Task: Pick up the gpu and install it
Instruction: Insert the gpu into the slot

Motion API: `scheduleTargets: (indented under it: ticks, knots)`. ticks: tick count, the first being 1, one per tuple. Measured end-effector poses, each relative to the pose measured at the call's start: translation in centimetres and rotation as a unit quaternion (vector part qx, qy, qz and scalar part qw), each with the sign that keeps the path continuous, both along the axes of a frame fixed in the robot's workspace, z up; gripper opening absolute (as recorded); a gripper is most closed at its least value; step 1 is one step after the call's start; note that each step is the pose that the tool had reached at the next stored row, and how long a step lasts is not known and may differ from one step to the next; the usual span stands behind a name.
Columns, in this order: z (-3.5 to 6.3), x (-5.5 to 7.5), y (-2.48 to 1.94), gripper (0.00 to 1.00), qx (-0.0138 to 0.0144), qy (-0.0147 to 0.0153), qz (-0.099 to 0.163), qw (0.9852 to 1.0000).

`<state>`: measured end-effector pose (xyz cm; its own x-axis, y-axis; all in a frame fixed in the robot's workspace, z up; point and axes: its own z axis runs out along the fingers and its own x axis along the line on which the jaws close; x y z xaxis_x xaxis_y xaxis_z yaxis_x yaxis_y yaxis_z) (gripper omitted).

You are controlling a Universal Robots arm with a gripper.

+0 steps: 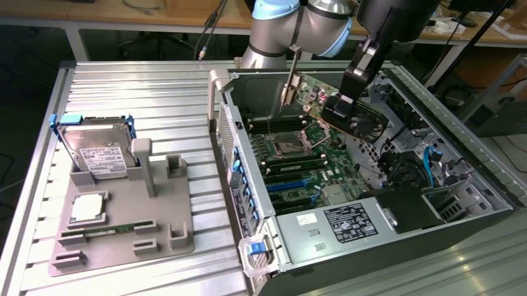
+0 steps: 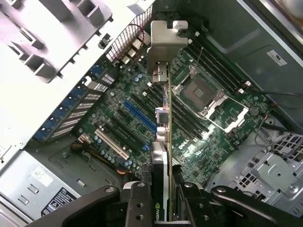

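The tool (image 2: pixel 168 203) is clamped on the gpu (image 1: pixel 317 92). The card hangs above the motherboard (image 1: pixel 297 163) inside the open computer case (image 1: pixel 461 229).

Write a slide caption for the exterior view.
The gripper holds the gpu above the motherboard in the open computer case; a hard drive stands in a grey holder nearby.

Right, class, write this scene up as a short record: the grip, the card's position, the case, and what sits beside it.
grip: gripper closed on the gpu
card position: held in the air over the motherboard, not in a slot
case: computer case lying with its side open
beside the case: grey holder on the exterior view's left, carrying a hard drive and a memory stick
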<state>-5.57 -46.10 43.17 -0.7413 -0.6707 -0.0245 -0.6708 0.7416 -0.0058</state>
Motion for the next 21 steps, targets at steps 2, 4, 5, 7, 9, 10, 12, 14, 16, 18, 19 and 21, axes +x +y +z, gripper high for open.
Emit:
scheduleTargets:
  ticks: [2,4,5,7,9,10,12,14,16,18,19,21]
  knots:
    - [0.0,0.0,0.0,0.27,0.0,0.0,0.005,1.0]
    - [0.0,0.0,0.0,0.27,0.0,0.0,0.01,1.0]
    - [0.0,0.0,0.0,0.27,0.0,0.0,0.013,0.9999]
    - [0.0,0.0,0.0,0.27,0.0,0.0,0.019,0.9998]
    - [0.0,0.0,0.0,0.27,0.0,0.0,0.024,0.9997]
    - [0.0,0.0,0.0,0.27,0.0,0.0,0.027,0.9996]
    - [0.0,0.0,0.0,0.27,0.0,0.0,0.032,0.9995]
    - [0.0,0.0,0.0,0.27,0.0,0.0,0.038,0.9993]
    - [0.0,0.0,0.0,0.27,0.0,0.0,0.043,0.9991]
    - [0.0,0.0,0.0,0.27,0.0,0.0,0.048,0.9988]
    - [0.0,0.0,0.0,0.27,0.0,0.0,0.052,0.9986]
    - [0.0,0.0,0.0,0.27,0.0,0.0,0.058,0.9983]
